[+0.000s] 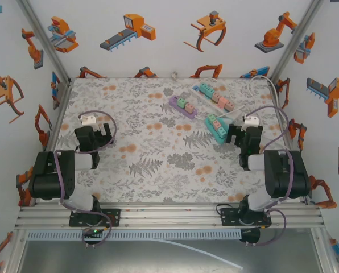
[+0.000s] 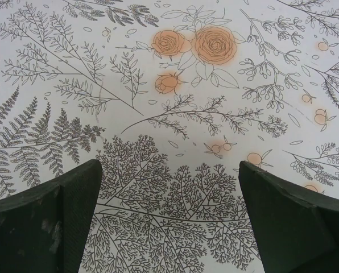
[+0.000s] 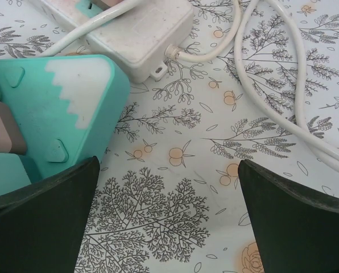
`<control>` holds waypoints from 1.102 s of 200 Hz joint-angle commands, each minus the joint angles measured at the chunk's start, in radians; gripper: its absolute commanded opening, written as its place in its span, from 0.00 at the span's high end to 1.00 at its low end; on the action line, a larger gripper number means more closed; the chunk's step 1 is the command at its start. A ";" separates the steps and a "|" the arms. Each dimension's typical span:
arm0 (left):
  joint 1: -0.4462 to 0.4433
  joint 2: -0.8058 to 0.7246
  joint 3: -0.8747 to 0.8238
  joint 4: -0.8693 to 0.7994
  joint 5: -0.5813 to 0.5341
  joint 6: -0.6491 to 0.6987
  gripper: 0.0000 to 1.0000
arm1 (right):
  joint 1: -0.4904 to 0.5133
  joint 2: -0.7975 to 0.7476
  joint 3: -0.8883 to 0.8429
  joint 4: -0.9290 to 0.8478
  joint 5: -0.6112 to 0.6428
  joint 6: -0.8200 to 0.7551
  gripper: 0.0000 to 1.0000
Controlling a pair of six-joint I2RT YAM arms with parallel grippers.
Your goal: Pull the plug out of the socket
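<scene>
- The left fingers (image 2: 44, 222) hang spread wide over the bare floral table (image 2: 175, 85), holding nothing, well apart from the strips.
- A purple power strip (image 1: 181, 106) and a white power strip (image 1: 215, 96) lie farther back.
- The teal power strip (image 1: 219, 129) carries a pinkish plug (image 3: 1, 128), seated in its socket.
- The right fingers (image 3: 294, 222) gape wide and empty just beside that strip.
- Step: approach. Next, the right fingers likely shift left over the plug, close, and pull straight off.

Teal socket strip (image 1: 218, 129), plugs (image 1: 214, 120) seated, lying flat, angled, near purple strip (image 1: 182, 107) and white strip (image 1: 215, 98)
</scene>
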 commanded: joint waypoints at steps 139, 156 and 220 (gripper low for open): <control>-0.003 -0.003 0.007 0.028 -0.006 0.017 0.03 | 0.005 0.000 -0.007 0.042 0.068 0.009 0.01; 0.000 -0.008 0.001 0.037 0.032 0.027 0.03 | 0.005 -0.039 -0.025 0.044 0.037 -0.001 0.01; -0.091 -0.515 -0.069 -0.303 -0.075 -0.003 0.03 | 0.007 -0.631 0.093 -0.638 0.108 0.263 0.03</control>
